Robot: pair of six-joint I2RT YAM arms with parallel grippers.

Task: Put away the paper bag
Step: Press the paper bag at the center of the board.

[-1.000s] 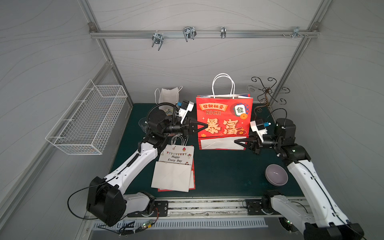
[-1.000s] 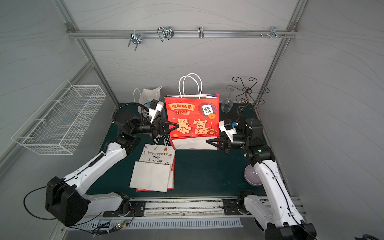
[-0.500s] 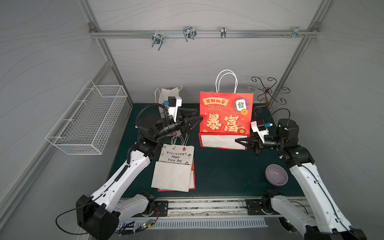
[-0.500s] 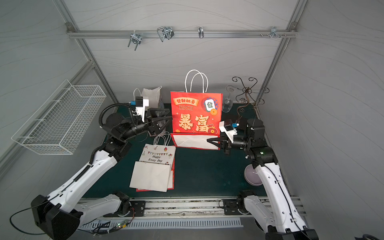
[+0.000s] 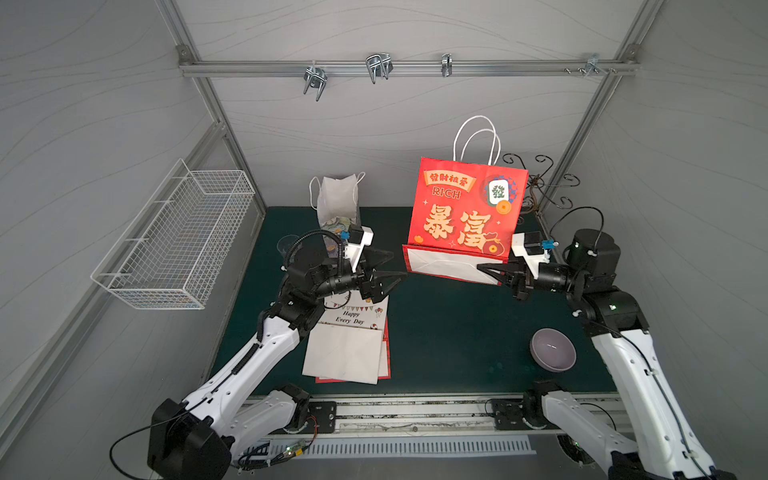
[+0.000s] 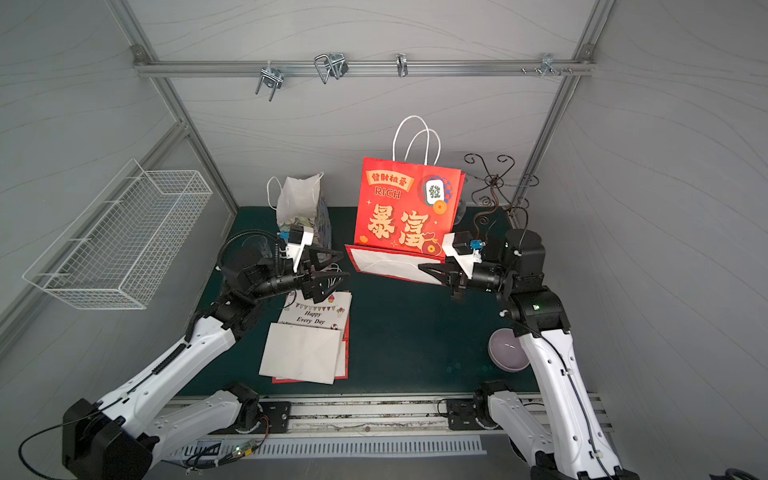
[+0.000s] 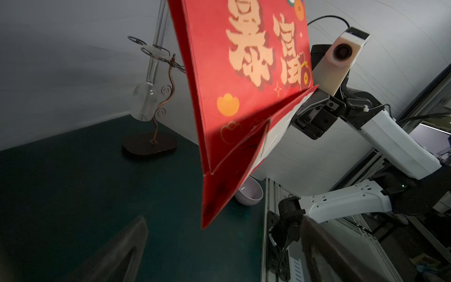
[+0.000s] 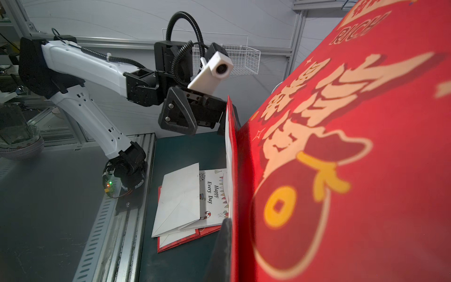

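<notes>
Red paper bag (image 5: 465, 208) hung upright above the worktop (image 5: 449, 332), pinched at its folded base by the right gripper (image 5: 484, 268). The left gripper (image 5: 397, 266), earlier clamped on the bag's edge, stood spread just beside it. Flattened bags (image 5: 345, 353) and a purple bowl (image 5: 552, 349) lay near the bag.

Finally let go with the left claw (image 5: 399, 265): spread it wide, no more pinch on the left edge of the big red paper gift bag with gold lettering (image 5: 463, 210). Dropped it a bit lower too. Nudged the bag higher and further right, hanging on with only the right claw (image 5: 485, 269) at the bottom flap.
</notes>
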